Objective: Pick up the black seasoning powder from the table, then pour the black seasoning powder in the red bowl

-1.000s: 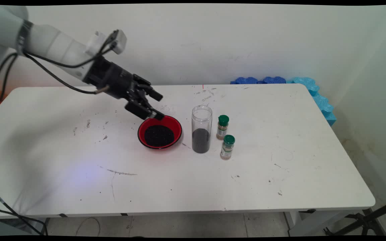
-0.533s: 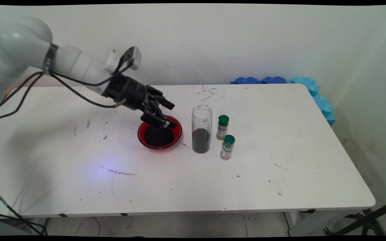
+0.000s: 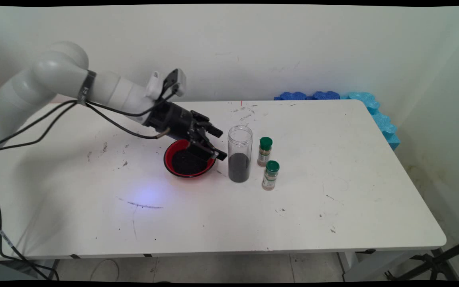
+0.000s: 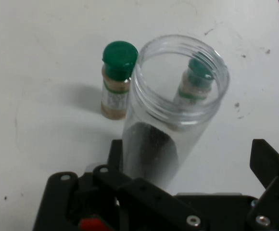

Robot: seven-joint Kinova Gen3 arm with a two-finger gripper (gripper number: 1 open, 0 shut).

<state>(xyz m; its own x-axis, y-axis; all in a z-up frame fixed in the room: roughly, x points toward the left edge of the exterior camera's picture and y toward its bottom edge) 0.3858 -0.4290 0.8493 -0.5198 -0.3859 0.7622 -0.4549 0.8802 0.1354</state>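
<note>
Open claw (image 3: 218,142) at clear jar (image 3: 240,153), bowl (image 3: 173,149) partly hidden

A robotics test lab, by every visible sign: a white research arm (image 3: 94,85) trailing black cables (image 3: 34,127) reaches over a scuffed, stained white desk (image 3: 333,207) set against a bare, marked wall (image 3: 293,48). Beyond the claw (image 3: 215,143), blue foam padding (image 3: 373,107) is wedged between the desk's far corner and the wall. Loose cable (image 3: 6,243) hangs off the desk's near left edge over a tiled floor (image 3: 213,269), and black stand legs (image 3: 432,265) show at the lower right. Only a few props sit around the claw: a red bowl (image 3: 171,149), a clear jar (image 3: 240,153) and two small green-capped bottles (image 3: 265,151).
</note>
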